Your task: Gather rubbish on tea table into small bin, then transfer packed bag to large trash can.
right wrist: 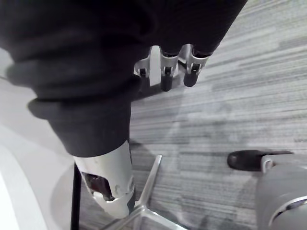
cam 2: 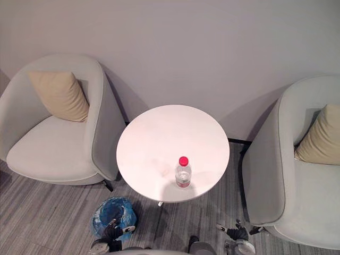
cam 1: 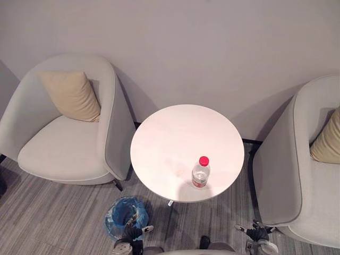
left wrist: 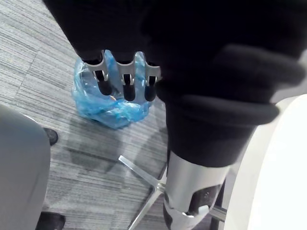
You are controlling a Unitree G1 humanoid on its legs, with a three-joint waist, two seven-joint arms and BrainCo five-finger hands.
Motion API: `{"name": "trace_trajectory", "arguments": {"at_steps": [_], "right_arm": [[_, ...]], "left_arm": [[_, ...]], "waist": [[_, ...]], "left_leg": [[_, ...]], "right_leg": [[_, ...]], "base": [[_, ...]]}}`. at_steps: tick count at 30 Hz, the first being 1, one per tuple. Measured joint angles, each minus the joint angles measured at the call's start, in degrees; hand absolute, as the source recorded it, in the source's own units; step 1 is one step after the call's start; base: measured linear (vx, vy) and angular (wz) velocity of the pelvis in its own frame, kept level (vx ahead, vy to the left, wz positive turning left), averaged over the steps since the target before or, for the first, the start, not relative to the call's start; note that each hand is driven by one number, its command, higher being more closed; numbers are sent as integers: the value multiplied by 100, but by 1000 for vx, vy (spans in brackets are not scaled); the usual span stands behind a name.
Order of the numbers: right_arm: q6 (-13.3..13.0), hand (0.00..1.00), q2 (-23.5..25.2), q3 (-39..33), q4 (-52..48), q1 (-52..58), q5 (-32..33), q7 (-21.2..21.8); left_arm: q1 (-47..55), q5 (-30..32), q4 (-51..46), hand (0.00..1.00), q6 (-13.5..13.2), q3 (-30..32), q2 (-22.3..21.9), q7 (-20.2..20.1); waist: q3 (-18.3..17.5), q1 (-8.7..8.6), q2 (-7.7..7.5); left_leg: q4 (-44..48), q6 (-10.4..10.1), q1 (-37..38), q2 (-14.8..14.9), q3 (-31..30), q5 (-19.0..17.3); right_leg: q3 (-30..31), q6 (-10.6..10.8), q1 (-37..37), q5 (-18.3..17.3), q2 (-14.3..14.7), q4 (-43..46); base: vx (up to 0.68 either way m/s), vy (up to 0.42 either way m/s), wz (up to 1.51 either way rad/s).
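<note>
The bottle (cam 1: pixel 201 172) stands upright on the near right of the round table (cam 1: pixel 159 133), well apart from both hands. The left hand (cam 1: pixel 130 232) hangs by the blue-bagged bin (cam 1: pixel 116 212) on the floor, fingers (left wrist: pixel 125 84) relaxed and empty. The right hand (cam 1: pixel 257 232) hangs loose and empty near the right armchair (cam 1: pixel 284 175).

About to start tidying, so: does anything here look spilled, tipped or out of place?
Nothing stands out. The bottle stands upright and capped on the table, near its front edge, with no spill around it. The bagged bin sits upright, low by the table's left side.
</note>
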Motion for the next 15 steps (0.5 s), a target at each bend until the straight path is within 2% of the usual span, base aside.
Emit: {"name": "trace_trajectory", "arguments": {"at_steps": [4, 7, 11, 15], "right_arm": [[-22, 0, 84, 260, -1083, 270, -34, -15], [-53, 0, 100, 344, -1910, 489, -99, -14], [-239, 0, 101, 421, -2668, 743, -267, -17], [-263, 0, 146, 469, -3255, 911, -490, -15]], "left_arm": [[-2, -5, -32, 0, -3, -21, 21, 7], [76, -4, -189, 0, -5, -80, 25, 10], [135, -2, -303, 0, -7, -205, 23, 11], [212, -1, -458, 0, -23, -255, 23, 6]], "waist": [[20, 3, -37], [6, 1, -42], [4, -2, -46], [-3, -4, -51]], "left_leg": [[-111, 40, -19, -11, 0, 38], [-123, -4, -26, -3, 25, 21], [-137, -25, -30, 36, 12, 22], [-142, -89, -31, 99, 2, -3]], "right_leg": [[34, 23, 97, 299, -17, -363], [48, 13, 112, 343, -9, -464], [53, 4, 109, 354, 17, -515], [69, -32, 106, 330, 102, -525]], "base": [[-139, 18, -4], [-103, -15, -5], [-39, -14, -2], [19, -38, -4]]}}
